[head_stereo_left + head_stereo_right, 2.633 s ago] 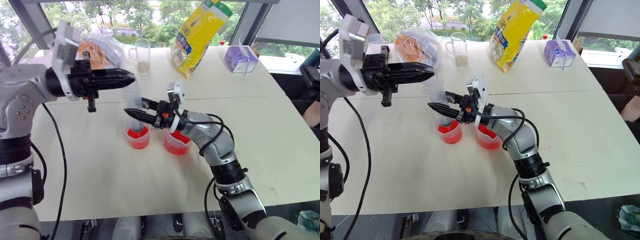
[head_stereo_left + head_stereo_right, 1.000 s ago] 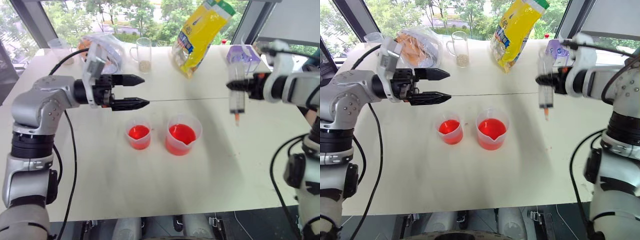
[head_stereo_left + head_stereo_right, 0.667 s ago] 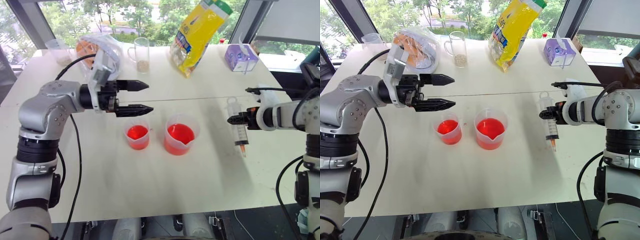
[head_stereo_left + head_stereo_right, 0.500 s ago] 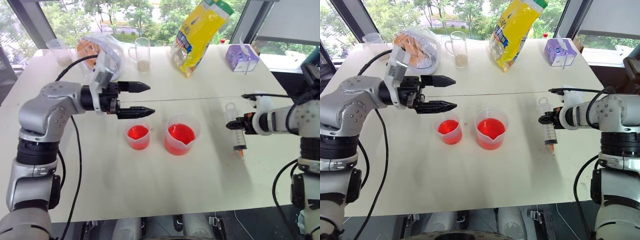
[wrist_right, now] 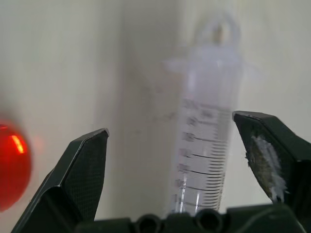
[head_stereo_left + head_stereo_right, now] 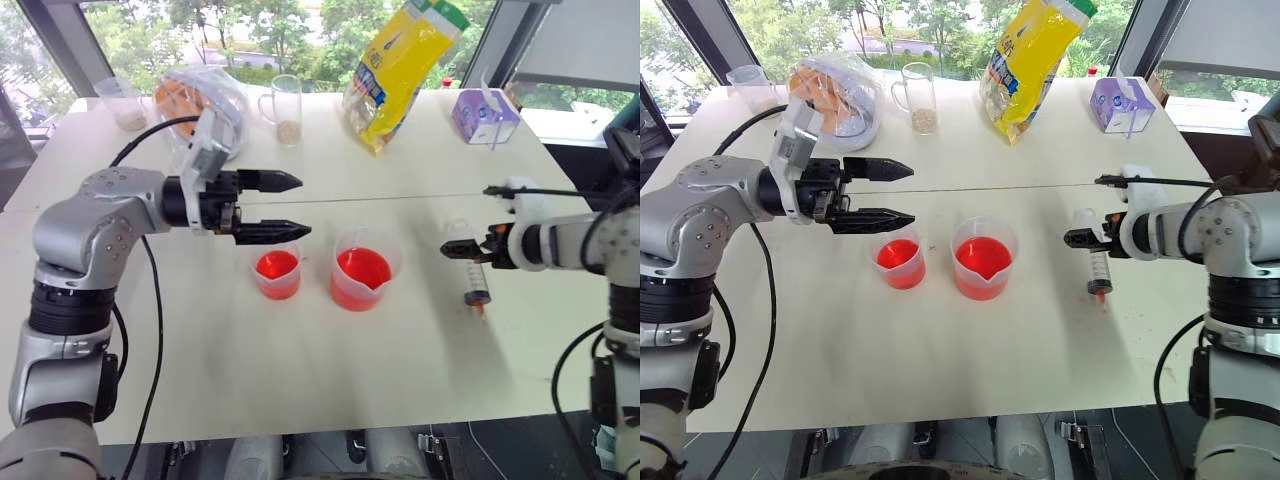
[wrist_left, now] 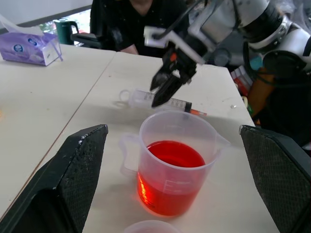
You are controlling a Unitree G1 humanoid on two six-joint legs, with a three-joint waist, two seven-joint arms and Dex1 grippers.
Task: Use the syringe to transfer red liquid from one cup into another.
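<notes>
Right wrist view: my right hand (image 5: 170, 170) gapes, fingers either side of the syringe (image 5: 206, 136), gripping nothing.
Syringe: flat on the desk (image 6: 300, 350), likely parked, job done.
Left hand (image 6: 290, 207): spread empty above the narrow cup (image 6: 276, 272).
Spouted beaker (image 6: 365, 270): red liquid (image 6: 362, 267) inside, just beside that cup.

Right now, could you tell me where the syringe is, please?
The syringe lies flat on the white table, on the robot's right, to the right of the spouted beaker, beneath the open right gripper.
</notes>
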